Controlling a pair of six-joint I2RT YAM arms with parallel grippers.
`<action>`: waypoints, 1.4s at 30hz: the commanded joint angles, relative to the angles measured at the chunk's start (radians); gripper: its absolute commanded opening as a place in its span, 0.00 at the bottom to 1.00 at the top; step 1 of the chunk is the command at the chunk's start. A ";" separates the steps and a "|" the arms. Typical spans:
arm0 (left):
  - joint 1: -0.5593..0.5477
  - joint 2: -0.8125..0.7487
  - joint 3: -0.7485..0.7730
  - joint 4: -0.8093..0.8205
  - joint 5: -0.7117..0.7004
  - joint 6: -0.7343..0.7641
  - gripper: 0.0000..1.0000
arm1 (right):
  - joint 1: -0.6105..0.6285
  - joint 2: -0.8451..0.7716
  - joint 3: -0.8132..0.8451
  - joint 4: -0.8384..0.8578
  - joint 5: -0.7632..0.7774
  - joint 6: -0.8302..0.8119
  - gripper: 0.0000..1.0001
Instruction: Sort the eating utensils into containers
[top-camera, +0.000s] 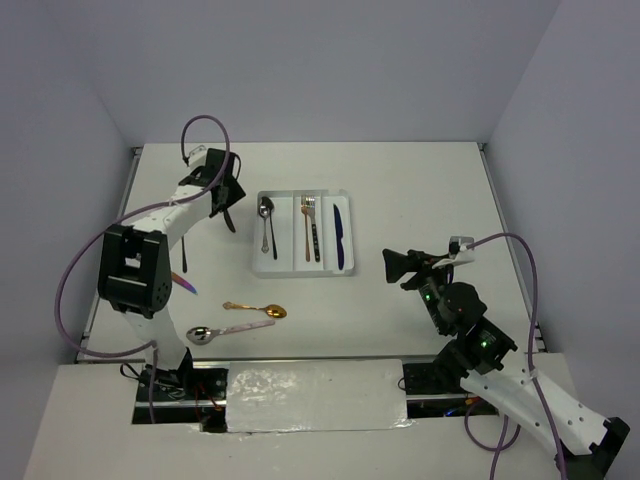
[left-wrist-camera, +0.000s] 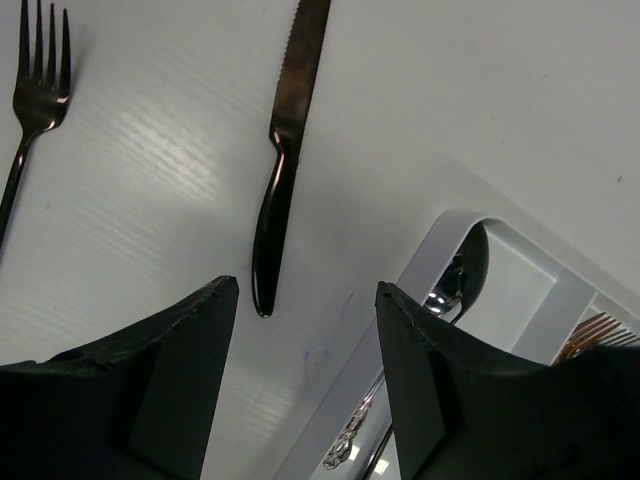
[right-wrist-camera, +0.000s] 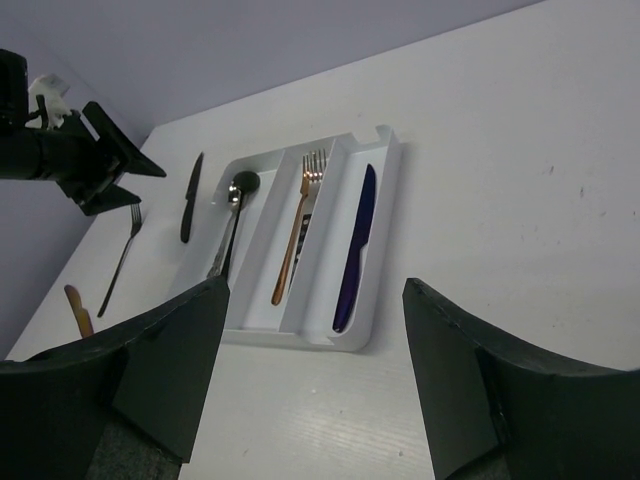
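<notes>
The white tray (top-camera: 300, 268) holds a silver spoon and a black spoon in its left compartment, a copper fork (top-camera: 307, 222) and a dark utensil in the middle one, and a dark blue knife (top-camera: 339, 236) in the right one. My left gripper (top-camera: 230, 199) is open and empty, just left of the tray above a black knife (top-camera: 229, 219). In the left wrist view the gripper (left-wrist-camera: 305, 300) hovers near the knife's (left-wrist-camera: 280, 170) handle end, beside the tray rim (left-wrist-camera: 420, 285). My right gripper (top-camera: 398, 268) is open and empty, right of the tray; its wrist view (right-wrist-camera: 312, 290) faces the tray (right-wrist-camera: 385, 215).
A black fork (left-wrist-camera: 30, 110) lies left of the black knife. An iridescent purple utensil (top-camera: 187, 286), a gold spoon (top-camera: 256, 309) and a silver spoon (top-camera: 228, 330) lie on the table near the left arm's base. Walls enclose the table at the back and sides.
</notes>
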 joint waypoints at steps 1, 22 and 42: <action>-0.003 0.057 0.091 -0.021 -0.013 0.028 0.71 | 0.002 0.010 0.001 0.041 -0.004 0.006 0.78; 0.052 0.347 0.295 -0.167 -0.072 0.022 0.68 | 0.003 0.088 0.021 0.052 -0.054 -0.002 0.80; 0.063 0.402 0.298 -0.161 -0.050 0.030 0.48 | 0.003 0.105 0.024 0.056 -0.056 -0.003 0.80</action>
